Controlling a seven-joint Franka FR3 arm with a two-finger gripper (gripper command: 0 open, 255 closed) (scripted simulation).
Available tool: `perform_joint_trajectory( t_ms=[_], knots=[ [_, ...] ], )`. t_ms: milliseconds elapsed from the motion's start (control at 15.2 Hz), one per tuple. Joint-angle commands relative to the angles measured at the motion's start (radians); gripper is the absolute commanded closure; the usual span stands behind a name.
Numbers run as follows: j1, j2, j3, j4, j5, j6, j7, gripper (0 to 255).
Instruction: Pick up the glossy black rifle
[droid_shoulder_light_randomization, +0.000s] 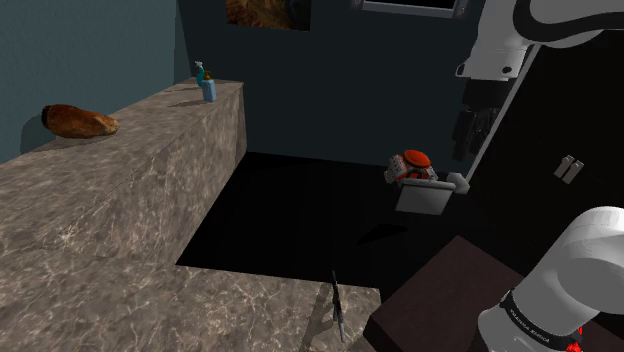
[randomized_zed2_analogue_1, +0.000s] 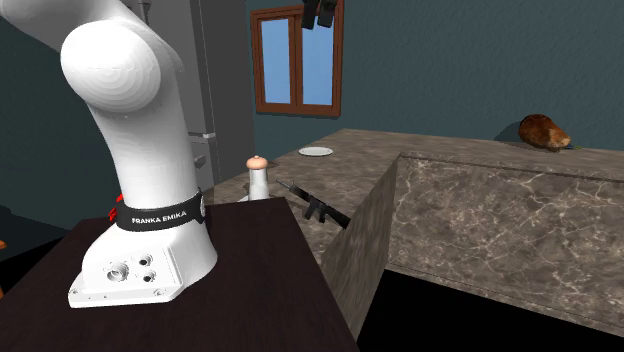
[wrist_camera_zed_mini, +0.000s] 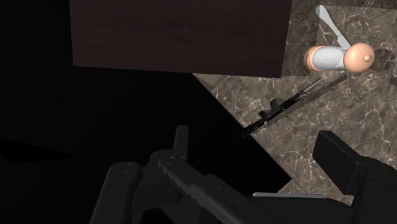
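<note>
The pincer (randomized_zed2_analogue_1: 319, 18) hangs high above the work, its fingers wide apart and gripping nothing. The black rifle (wrist_camera_zed_mini: 286, 105) lies flat on the marbled counter (wrist_camera_zed_mini: 375, 108) well below it, just beside the stand (wrist_camera_zed_mini: 178, 32) and near a white bottle (wrist_camera_zed_mini: 331, 58). The rifle's long axis runs slantwise to the line between the fingers. The coming move probably needs a long descent and a wrist turn to straddle it.

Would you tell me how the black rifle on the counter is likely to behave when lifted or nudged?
The rifle looks long, thin and rigid, so it should probably stay stiff, yet tip if grasped off-centre. Its glossy finish suggests it may slip. One end lies near the edge of the marbled counter, so a push might slide it off.
</note>
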Motion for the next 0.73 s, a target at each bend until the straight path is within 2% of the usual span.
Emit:
perform_joint_trajectory(
  t_ms=[0,660],
  knots=[
    [0.000,0.000,0.000,0.000,0.000,0.000,0.000,0],
    [0.017,0.018,0.184,-0.255,0.167,0.288,0.277,0]
  ],
)
